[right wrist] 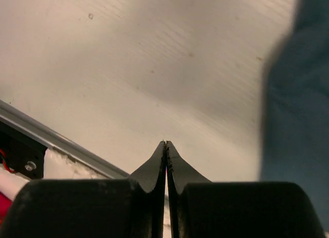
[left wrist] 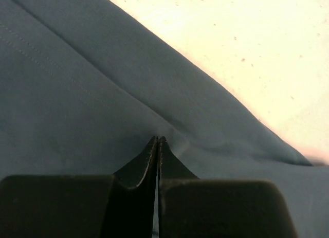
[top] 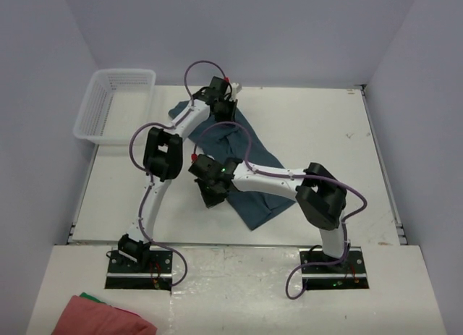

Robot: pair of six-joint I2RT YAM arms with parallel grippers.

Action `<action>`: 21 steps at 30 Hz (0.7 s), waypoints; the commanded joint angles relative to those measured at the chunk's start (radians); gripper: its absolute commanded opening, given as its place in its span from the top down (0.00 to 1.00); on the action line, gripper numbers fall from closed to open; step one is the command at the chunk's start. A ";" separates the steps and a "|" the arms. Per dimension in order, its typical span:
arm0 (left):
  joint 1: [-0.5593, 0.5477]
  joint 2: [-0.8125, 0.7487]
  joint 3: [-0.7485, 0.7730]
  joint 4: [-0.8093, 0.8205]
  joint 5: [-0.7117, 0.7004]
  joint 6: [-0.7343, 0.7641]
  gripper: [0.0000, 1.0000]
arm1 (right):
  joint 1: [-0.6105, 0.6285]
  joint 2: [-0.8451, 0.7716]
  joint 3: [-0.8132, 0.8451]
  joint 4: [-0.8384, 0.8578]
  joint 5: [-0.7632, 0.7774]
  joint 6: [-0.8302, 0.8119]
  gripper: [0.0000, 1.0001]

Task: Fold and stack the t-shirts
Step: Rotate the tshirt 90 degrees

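The left gripper (left wrist: 157, 141) is fully closed, its fingertips pressed together with no cloth visible between them. The tips are low over the t-shirt (left wrist: 77, 94), right by a long crease; whether they touch the fabric I cannot tell. Bare table (left wrist: 247, 42) shows beyond the shirt's edge.

The right gripper (right wrist: 165, 144) is also closed tight and holds nothing. It hangs over bare table, with the shirt's edge off to one side of the tips and clear of them, and a metal rail (right wrist: 61, 143) on the other side.

From above, the shirt lies loosely spread on a slant across the middle of the table, with the left gripper at its far end and the right gripper at its near left edge. A white basket (top: 108, 103) sits at the far left, and a pink-red cloth (top: 101, 317) lies near the bases.
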 commanded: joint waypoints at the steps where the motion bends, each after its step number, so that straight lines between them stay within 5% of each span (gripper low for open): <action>1: -0.005 -0.186 -0.042 0.026 -0.117 0.035 1.00 | -0.003 -0.202 0.006 -0.100 0.198 0.020 1.00; 6: -0.002 -0.383 -0.194 0.073 -0.136 -0.046 1.00 | -0.027 -0.325 -0.043 -0.287 0.460 0.060 0.92; 10: -0.002 -0.409 -0.236 0.025 -0.175 -0.114 1.00 | -0.148 -0.385 -0.129 -0.289 0.424 0.062 0.82; 11: -0.002 -0.403 -0.254 0.017 -0.189 -0.139 1.00 | -0.208 -0.396 -0.152 -0.271 0.409 0.048 0.69; 13: -0.002 -0.398 -0.289 0.019 -0.214 -0.158 1.00 | -0.297 -0.402 -0.198 -0.220 0.358 0.008 0.64; 15: -0.002 -0.386 -0.346 0.028 -0.221 -0.175 1.00 | -0.339 -0.392 -0.221 -0.188 0.361 -0.012 0.70; 16: -0.002 -0.380 -0.363 0.043 -0.226 -0.178 1.00 | -0.377 -0.373 -0.222 -0.185 0.370 -0.020 1.00; 21: 0.005 -0.294 -0.389 0.066 -0.243 -0.183 1.00 | -0.471 -0.297 -0.247 -0.099 0.326 -0.037 1.00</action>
